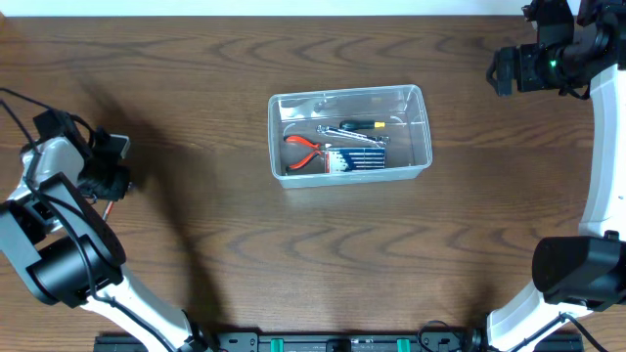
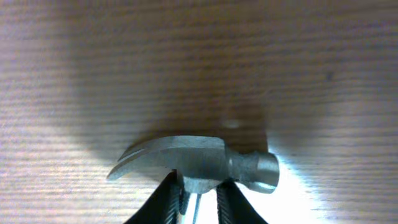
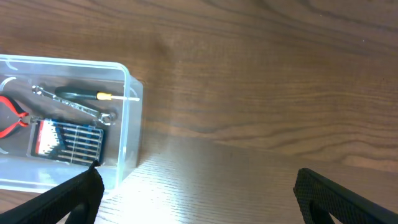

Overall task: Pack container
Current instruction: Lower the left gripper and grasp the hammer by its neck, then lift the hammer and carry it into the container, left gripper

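The clear plastic container (image 1: 347,95) stands at the table's middle. It holds red-handled pliers (image 1: 305,147), a screwdriver (image 1: 362,125), a wrench (image 1: 347,135) and a blue bit set (image 1: 354,159). My left gripper (image 1: 112,168) is at the far left, low over the table. In the left wrist view its jaws (image 2: 198,182) are closing on a steel claw hammer (image 2: 199,155) just below the head. My right gripper (image 1: 499,70) is at the far right, open and empty (image 3: 196,186). The container (image 3: 127,106) lies to its left in the right wrist view.
The table is dark wood grain. Cables (image 1: 20,108) run by the left arm at the table's left edge. The arm bases stand along the front edge.
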You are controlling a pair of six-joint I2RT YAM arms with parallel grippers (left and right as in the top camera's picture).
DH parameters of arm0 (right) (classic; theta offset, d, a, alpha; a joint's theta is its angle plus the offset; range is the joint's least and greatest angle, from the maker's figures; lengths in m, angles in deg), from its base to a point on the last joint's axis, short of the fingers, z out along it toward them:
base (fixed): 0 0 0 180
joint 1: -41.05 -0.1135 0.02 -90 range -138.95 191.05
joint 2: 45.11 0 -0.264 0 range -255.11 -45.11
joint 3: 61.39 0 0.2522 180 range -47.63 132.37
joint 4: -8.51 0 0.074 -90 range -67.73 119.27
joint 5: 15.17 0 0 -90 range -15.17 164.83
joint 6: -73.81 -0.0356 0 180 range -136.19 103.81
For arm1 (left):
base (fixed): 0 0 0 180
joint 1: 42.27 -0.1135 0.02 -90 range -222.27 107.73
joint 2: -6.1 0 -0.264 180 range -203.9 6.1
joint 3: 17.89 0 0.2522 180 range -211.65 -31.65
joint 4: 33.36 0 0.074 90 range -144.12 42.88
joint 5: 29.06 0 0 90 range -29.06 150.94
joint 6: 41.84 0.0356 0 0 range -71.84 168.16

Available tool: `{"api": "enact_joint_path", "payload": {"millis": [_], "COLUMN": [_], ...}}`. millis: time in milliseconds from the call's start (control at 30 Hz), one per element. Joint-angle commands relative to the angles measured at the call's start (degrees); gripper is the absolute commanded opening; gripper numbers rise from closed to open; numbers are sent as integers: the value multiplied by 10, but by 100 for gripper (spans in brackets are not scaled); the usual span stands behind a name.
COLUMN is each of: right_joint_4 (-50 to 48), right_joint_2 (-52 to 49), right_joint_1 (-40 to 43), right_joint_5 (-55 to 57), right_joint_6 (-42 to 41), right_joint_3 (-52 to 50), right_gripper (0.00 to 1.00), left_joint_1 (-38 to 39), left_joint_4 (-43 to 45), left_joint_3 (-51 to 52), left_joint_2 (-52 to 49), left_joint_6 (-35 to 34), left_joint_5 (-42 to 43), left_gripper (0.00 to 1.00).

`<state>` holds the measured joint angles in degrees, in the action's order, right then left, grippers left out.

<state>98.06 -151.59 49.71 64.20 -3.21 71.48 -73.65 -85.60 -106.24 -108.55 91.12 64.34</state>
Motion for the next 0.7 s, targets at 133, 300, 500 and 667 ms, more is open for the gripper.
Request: {"api": "enact_joint_path", "payload": {"millis": [133,300,500,667], "right_joint_4": [1,1,0,1], "right_joint_2": [-5,-5,-5,-5], "right_joint_1": [-1,-1,-1,-1], "right_joint_5": [1,1,1,1], "right_joint_6": [-7,-7,-7,-7], "right_joint_3": [0,0,0,0], "right_gripper": [99,99,99,99], "left_joint_1": [3,3,7,17], "left_joint_4": [0,0,0,2], "left_joint_3": [2,2,2,-7], "left_joint_2": [-14,-14,-14,-14], "left_joint_6": [-11,-28,-28,-61], "left_joint_5": [16,16,16,16], "left_gripper": [10,6,6,6]}}
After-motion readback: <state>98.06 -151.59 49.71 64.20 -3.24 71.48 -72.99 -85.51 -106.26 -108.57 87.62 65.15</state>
